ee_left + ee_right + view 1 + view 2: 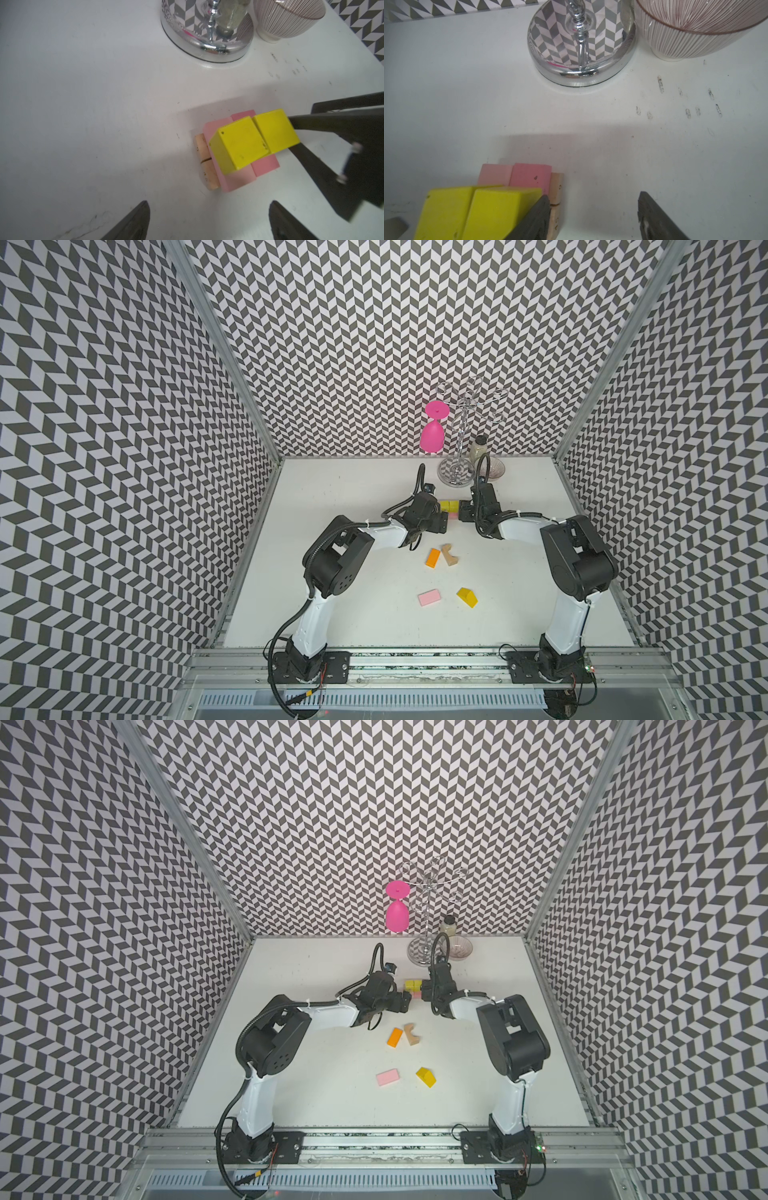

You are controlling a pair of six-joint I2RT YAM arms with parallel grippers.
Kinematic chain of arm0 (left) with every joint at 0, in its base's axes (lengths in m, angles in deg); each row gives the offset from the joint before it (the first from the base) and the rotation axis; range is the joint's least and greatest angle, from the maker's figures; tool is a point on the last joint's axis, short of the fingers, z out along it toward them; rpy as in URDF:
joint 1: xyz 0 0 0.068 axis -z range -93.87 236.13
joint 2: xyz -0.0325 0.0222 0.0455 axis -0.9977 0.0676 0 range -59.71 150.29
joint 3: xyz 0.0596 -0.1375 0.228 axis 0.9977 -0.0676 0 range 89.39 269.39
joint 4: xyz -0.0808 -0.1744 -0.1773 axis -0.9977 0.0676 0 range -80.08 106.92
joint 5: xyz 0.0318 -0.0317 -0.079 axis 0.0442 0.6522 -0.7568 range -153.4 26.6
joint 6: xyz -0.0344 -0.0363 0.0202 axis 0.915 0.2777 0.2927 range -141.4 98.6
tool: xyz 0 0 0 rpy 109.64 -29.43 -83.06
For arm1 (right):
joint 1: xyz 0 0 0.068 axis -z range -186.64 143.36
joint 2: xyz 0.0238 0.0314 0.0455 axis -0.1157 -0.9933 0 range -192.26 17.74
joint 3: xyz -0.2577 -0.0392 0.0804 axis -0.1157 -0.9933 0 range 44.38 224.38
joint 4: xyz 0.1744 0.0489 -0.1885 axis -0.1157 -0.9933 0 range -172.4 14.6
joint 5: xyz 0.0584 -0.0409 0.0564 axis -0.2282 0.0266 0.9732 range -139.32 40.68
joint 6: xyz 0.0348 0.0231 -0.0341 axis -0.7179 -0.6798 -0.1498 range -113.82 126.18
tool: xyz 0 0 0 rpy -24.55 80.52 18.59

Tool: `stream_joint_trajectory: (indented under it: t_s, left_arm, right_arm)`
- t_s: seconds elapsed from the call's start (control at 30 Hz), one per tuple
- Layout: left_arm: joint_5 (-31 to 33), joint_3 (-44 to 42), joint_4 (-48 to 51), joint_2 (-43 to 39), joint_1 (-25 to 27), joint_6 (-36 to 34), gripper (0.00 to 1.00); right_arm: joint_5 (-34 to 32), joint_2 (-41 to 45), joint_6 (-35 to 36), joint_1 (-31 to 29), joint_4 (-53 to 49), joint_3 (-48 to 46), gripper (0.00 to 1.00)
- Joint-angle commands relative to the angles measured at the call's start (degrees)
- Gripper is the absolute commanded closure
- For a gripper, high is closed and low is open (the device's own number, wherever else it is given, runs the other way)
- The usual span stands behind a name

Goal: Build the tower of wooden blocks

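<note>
White tabletop [353,556] seen from above, my two arms reaching in from the near edge. Closest to me, a pink bar [429,597] lies flat, with a yellow roof piece [467,597] near it on the right, the two apart. Further in, an orange bar [432,558] and a tan arch [449,554] lie just beside each other.

Beyond them, both top views show my claws facing each other across the tower [450,507], which stands right of the tabletop's middle, toward the back. My left wrist view shows three layers: tan bars [204,162] at the base, two pink bars [239,178] laid across them, and two yellow cubes [243,143] side by side on top, sitting slightly askew.

My left claw [209,202] is spread wide and holds nothing; the tower sits just ahead of it, not between the fingers. My right claw [592,194] is partway apart, with only bare tabletop in its gap. One of its fingers [533,218] lies against the outer side of a cube; I cannot tell whether it presses on it.

Farthest back, a chrome stand [455,475] has a ribbed bowl [494,468] just beside its base and a small bottle [480,448] behind. A magenta goblet [432,435] hangs upside down from the stand.
</note>
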Motion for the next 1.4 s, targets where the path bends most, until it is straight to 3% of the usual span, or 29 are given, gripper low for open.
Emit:
stream_joint_trajectory:
  t_s: [0.0, 0.43, 1.37]
  left_arm:
    - [1.7, -1.6, -5.5, -5.9, -0.1, -0.1, 0.10]
    - [5.5, 5.1, -2.2, 1.6, -4.5, 1.8, 0.10]
    - [3.4, 11.4, 1.1, 9.1, -4.2, 1.6, 0.10]
  right_arm:
    - [1.6, 2.2, -0.9, 1.2, 3.2, -1.3, 0.34]
    - [3.0, 0.6, -0.3, 2.4, 4.8, 1.0, 0.34]
    - [2.9, -3.7, 2.4, 0.5, 2.0, 5.9, 0.33]
